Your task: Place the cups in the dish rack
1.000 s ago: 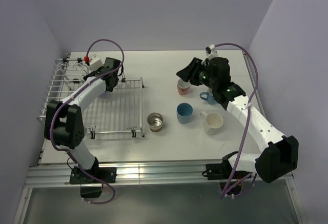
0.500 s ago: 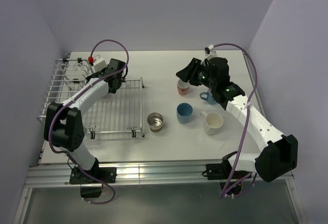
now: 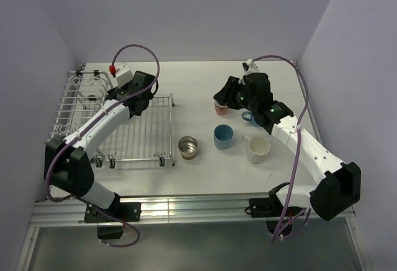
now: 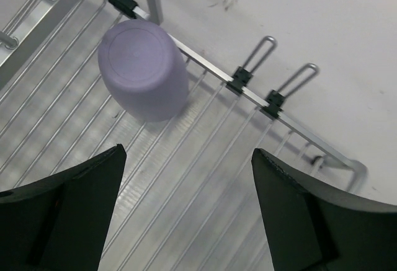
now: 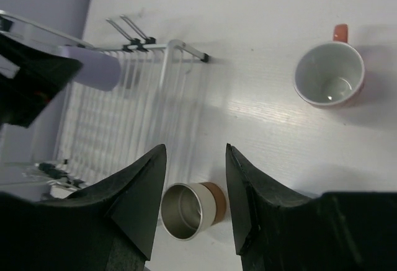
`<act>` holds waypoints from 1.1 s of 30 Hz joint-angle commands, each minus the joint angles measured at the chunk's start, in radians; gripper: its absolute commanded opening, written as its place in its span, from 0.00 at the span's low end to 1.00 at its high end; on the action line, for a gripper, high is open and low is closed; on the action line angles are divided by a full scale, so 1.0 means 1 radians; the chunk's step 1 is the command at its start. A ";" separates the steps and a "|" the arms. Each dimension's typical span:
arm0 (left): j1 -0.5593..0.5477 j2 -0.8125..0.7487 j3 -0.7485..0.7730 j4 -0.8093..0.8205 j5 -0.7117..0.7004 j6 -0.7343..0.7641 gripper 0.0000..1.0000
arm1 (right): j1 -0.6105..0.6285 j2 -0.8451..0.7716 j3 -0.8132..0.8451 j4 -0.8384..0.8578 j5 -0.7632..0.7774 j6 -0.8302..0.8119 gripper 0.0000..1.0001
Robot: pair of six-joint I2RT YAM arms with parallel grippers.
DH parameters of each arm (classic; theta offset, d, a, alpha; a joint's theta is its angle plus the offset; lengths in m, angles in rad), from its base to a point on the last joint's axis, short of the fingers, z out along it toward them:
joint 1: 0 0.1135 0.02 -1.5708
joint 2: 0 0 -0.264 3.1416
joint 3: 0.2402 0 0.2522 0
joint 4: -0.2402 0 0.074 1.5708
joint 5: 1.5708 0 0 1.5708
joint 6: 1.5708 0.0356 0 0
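The lavender cup [image 4: 142, 69] stands upside down on the dish rack [image 3: 142, 141], near its far rail. My left gripper [image 4: 186, 159] hangs open above the rack wires [image 4: 205, 184], just short of that cup, with nothing between its fingers. To the right, my right gripper [image 3: 224, 95] is open and empty, hovering over the table beside the salmon-pink cup [image 3: 221, 107]. The steel cup [image 5: 186, 211] shows between its fingertips, far below. A light blue cup [image 3: 223, 136], a cream-white mug [image 3: 258, 149] and a partly hidden mid-blue mug [image 3: 250, 118] stand upright on the table.
The rack [image 5: 124, 122] fills the table's left side, with upright loops [image 4: 282, 88] along its far rail and a raised wire section [image 3: 84, 85] at its far-left end. Lilac walls close in both sides. A metal rail [image 3: 186, 209] runs along the near edge.
My left gripper has drawn back to the right, away from the lavender cup, which stays on the rack. My right gripper has sunk slightly towards the salmon-pink cup.
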 commanded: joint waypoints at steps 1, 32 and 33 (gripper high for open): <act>-0.021 -0.100 0.033 0.000 0.098 0.083 0.89 | 0.047 -0.027 0.059 -0.108 0.147 -0.060 0.50; -0.026 -0.385 -0.040 0.041 0.554 0.292 0.89 | 0.343 0.071 -0.149 -0.205 0.511 0.014 0.44; -0.026 -0.387 -0.042 0.043 0.554 0.292 0.89 | 0.345 0.075 -0.151 -0.200 0.510 0.016 0.44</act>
